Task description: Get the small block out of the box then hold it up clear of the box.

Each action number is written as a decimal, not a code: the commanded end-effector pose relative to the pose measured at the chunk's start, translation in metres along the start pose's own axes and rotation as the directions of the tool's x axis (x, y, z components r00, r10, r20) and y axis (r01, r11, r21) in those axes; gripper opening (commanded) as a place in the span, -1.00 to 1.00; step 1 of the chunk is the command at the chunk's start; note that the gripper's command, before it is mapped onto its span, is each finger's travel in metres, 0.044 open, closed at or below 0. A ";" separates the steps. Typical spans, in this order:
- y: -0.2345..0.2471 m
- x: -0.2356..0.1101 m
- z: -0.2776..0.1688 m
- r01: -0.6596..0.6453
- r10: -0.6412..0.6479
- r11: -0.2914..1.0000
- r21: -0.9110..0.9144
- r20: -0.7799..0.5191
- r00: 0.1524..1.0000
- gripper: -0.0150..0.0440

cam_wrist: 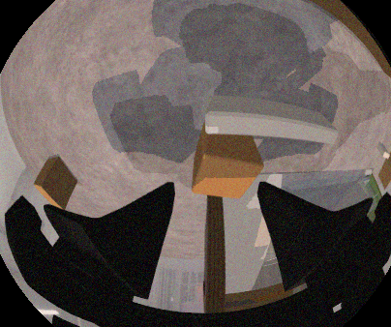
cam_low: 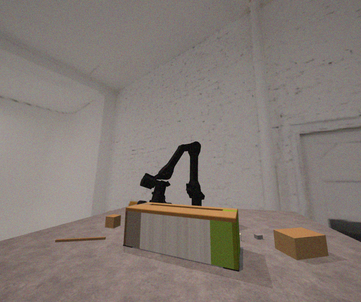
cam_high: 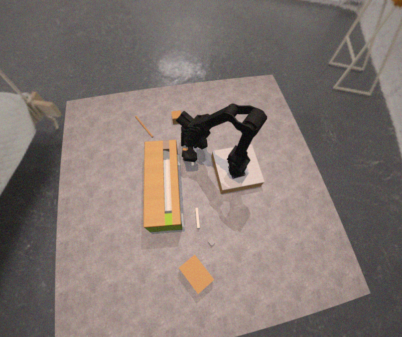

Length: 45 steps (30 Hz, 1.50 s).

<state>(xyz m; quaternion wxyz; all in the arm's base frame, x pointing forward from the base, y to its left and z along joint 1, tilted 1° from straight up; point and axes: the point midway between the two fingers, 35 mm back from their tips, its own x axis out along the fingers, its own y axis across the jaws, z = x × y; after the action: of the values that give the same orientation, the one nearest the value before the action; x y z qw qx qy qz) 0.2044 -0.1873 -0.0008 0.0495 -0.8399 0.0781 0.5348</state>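
A small orange block (cam_high: 185, 149) (cam_wrist: 226, 166) lies on the table outside the box, just off its far end in the top view. My gripper (cam_wrist: 217, 189) is open, low over the table, and points down at the block. In the wrist view the block shows between and just beyond the two fingertips, with nothing gripped. In the top view the gripper body hides most of the block and the fingertips. The box (cam_high: 154, 181) (cam_low: 174, 237) (cam_wrist: 215, 271) stands upright. Its white shelf (cam_high: 167, 185) shows through the top slot with no block visible.
A white bar (cam_wrist: 268, 126) lies right beside the block. An orange cube (cam_high: 176, 117) (cam_low: 112, 221) and a thin stick (cam_high: 144, 126) (cam_low: 80, 239) lie past the box. A cream bar (cam_high: 197, 218), a grey piece (cam_high: 211, 243) (cam_low: 258, 236) and a larger orange block (cam_high: 196, 274) (cam_low: 311, 247) lie nearer.
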 end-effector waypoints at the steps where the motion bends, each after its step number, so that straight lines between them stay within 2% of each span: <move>1: -0.001 0.006 0.004 0.002 -0.002 1.000 0.005 0.000 1.000 0.47; 9: -0.002 0.015 0.009 0.002 -0.002 1.000 0.005 0.000 1.000 0.47; 16: -0.002 0.015 0.009 0.002 -0.002 1.000 0.005 0.000 1.000 -0.15; 19: -0.002 0.015 0.009 0.002 -0.002 1.000 0.005 0.000 1.000 -0.22; 22: 0.000 0.012 0.003 -0.008 0.007 0.999 -0.036 -0.012 1.000 -0.48; 33: -0.001 -0.039 -0.017 0.001 -0.001 1.000 -0.002 -0.001 1.000 -0.49; 40: -0.002 -0.044 -0.018 -0.002 0.002 1.000 0.006 0.000 1.000 -0.49; 45: -0.005 -0.060 -0.028 -0.044 0.044 0.997 0.068 0.005 0.999 -0.49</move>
<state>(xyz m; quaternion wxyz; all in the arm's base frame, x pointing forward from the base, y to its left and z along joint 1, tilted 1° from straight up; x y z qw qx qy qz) 0.2013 -0.1813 0.0481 0.0629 -0.8337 0.0904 0.5412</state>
